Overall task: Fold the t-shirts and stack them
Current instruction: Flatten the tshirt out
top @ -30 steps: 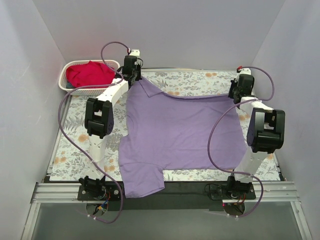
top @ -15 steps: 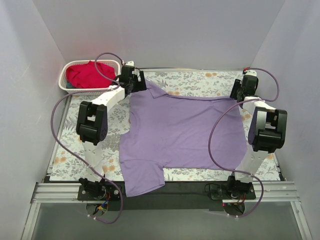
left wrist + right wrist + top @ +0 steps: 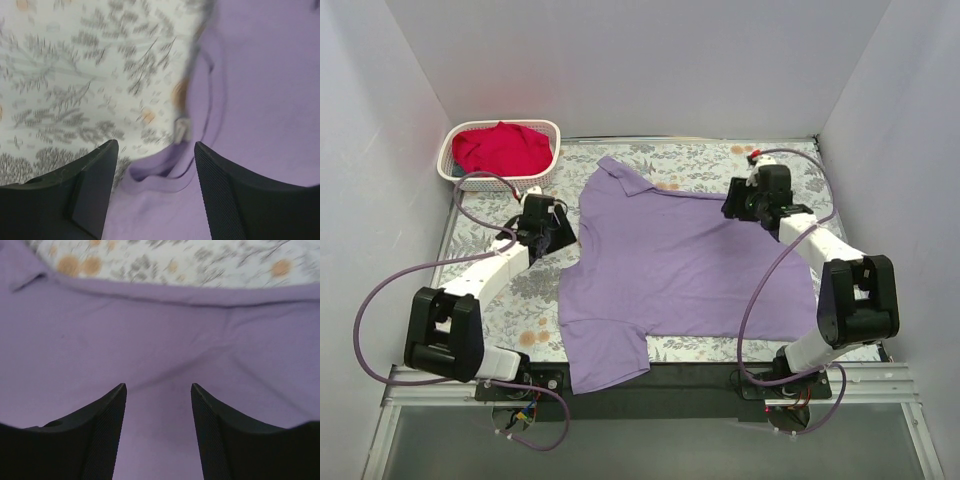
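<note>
Your purple shirt (image 3: pixel 685 265) lies flat on the table (image 3: pixel 700 160), collar at 9 o'clock. Both jaws stand spread, empty: left gripper (image 3: pixel 155 150) at its 9 o'clock collar, right gripper (image 3: pixel 157 387) near 1 o'clock. Pinch edges squarely (both layers together) before folding.

Left wrist cam: the floral-print desk cover (image 3: pixel 75 75) is smeared with blur, and the plain lavender cloth t-shirt (image 3: pixel 260 75) runs off the right and bottom edges. The left hand's two fingers both get chopped by the bottom edge. From above, the bunched bright red cloth t-shirt (image 3: pixel 500 148) sits half hidden behind the wall of the white plastic lattice basket (image 3: pixel 542 170).
</note>
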`<state>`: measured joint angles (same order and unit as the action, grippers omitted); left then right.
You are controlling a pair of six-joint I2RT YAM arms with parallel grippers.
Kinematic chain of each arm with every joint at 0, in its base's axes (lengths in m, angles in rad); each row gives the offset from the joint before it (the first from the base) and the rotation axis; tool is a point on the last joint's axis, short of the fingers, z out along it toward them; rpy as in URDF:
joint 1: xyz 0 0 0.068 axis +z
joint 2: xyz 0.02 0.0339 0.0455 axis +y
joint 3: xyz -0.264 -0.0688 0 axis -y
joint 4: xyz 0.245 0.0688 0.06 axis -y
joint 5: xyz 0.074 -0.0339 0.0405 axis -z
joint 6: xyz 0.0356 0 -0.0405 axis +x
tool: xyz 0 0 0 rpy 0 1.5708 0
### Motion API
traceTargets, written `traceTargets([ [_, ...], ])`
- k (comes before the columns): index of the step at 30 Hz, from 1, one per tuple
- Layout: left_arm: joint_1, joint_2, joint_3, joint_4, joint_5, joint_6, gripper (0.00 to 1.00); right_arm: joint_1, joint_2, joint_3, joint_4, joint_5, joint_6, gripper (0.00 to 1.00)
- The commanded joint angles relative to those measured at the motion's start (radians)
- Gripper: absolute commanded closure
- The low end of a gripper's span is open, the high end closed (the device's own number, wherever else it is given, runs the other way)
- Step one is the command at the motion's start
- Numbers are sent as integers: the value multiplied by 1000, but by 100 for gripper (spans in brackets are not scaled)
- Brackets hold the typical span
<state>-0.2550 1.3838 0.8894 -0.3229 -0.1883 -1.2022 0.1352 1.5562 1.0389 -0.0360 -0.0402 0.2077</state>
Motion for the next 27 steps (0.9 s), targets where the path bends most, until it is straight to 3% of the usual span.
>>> traceTargets([
  [1, 3, -15, -73, -35, 29, -45, 42, 66, -28, -83, -61, -84, 53, 48],
  [7, 5, 44, -78, -47, 56, -20, 52, 145, -65, -206, -64, -148, 73, 52],
  [20, 3, 57, -162, -71, 121, -80, 53, 195, -140, -410, -42, -144, 90, 55],
  [23, 3, 63, -184, -70, 144, -105, 61, 195, -140, -422, -42, -135, 90, 55],
  [24, 3, 61, -190, -68, 147, -108, 75, 193, -142, -428, -42, -133, 90, 55],
  [27, 3, 34, -190, -96, 132, -125, 100, 193, -151, -439, -42, -122, 88, 55],
])
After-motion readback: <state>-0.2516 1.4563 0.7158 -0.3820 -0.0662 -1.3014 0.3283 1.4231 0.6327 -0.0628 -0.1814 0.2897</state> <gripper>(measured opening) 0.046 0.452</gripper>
